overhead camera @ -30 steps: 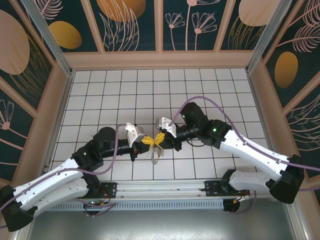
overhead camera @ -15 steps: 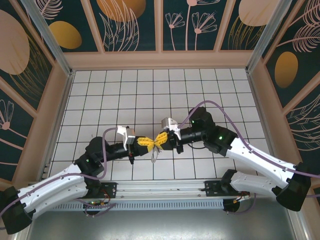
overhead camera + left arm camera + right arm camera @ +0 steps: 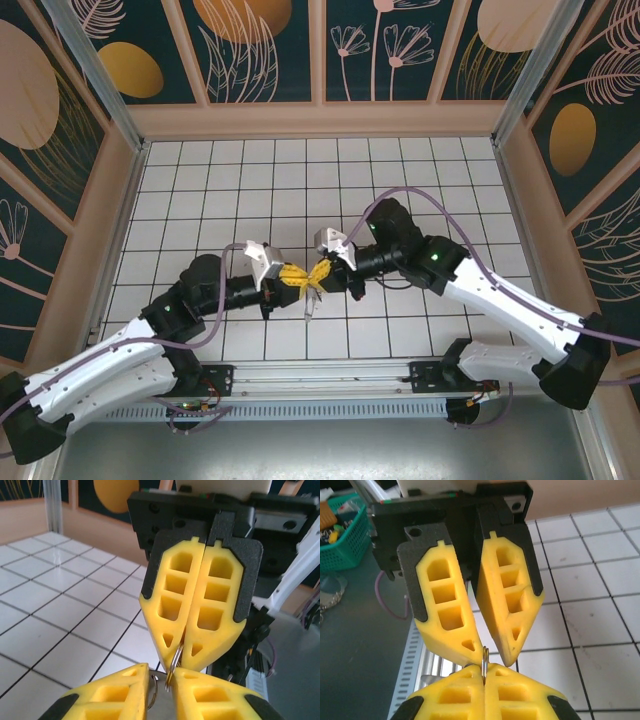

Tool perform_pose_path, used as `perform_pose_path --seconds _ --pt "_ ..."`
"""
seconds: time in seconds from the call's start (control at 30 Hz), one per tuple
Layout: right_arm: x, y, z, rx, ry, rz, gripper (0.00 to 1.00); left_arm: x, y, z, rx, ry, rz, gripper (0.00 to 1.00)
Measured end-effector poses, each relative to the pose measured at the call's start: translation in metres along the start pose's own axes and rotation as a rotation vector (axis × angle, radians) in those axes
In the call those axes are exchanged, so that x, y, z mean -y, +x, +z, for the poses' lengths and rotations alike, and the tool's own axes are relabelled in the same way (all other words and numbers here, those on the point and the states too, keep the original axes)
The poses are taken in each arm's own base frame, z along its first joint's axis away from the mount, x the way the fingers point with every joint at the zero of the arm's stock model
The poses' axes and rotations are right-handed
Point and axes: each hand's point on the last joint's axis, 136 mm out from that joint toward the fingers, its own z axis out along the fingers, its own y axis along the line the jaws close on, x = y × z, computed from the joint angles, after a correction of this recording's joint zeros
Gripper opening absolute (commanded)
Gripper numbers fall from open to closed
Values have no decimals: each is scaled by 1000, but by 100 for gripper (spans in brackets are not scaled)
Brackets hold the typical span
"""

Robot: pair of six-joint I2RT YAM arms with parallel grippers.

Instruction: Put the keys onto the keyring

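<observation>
- The left gripper [image 3: 490,661] and the right gripper [image 3: 181,654] meet tip to tip above the white tiled tabletop [image 3: 300,180]. This is near its front edge and about midway between the two arms.
- The jaws of the right gripper are pressed together and clamp a thin metal ring [image 3: 174,662]. The ring stands on edge in the seam between the two yellow pads [image 3: 215,605].
- The jaws of the left gripper are a little apart, in a narrow V. The free part of the ring sits in the gap between their tips, closer to one tip. I cannot tell if it touches that tip.
- In the top view a small silvery key [image 3: 310,303] hangs just under the place where the two grippers meet. I cannot tell whether it reaches the tiles.
- In the right wrist view a green basket [image 3: 342,530] stands on the dark grey surface beside the tabletop, with small coloured things inside.
</observation>
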Motion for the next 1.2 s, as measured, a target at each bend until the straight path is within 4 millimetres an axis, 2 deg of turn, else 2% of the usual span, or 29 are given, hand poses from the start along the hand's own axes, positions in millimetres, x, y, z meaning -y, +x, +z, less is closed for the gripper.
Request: perform_pose_path --seconds 0.1,0.2,0.27,0.33,0.47,0.6,0.73,0.9,1.07,1.2 --pt "4 20 8 -79 -9 45 0 -3 19 6 -87 0 -9 0" --pt "6 36 13 -138 -17 86 0 -5 36 9 -153 3 -17 0" --pt "5 37 14 -143 -23 89 0 -4 37 8 -159 9 -17 0" --pt "2 35 13 -135 -29 83 0 -2 34 6 -146 17 -11 0" --pt "-5 19 10 -70 -51 33 18 6 18 -3 -65 36 15 0" --pt "-17 2 4 29 -72 -36 27 13 2 -12 36 52 40 0" --pt "-19 -3 1 86 -55 -61 28 19 -12 -16 122 70 67 0" --pt "-17 8 2 87 -31 -31 29 24 -35 -21 215 85 107 0" --pt "-17 14 1 102 -14 -8 25 26 -40 -22 237 89 114 0" --pt "-16 9 0 122 -5 -8 21 26 -41 -23 244 90 116 0"
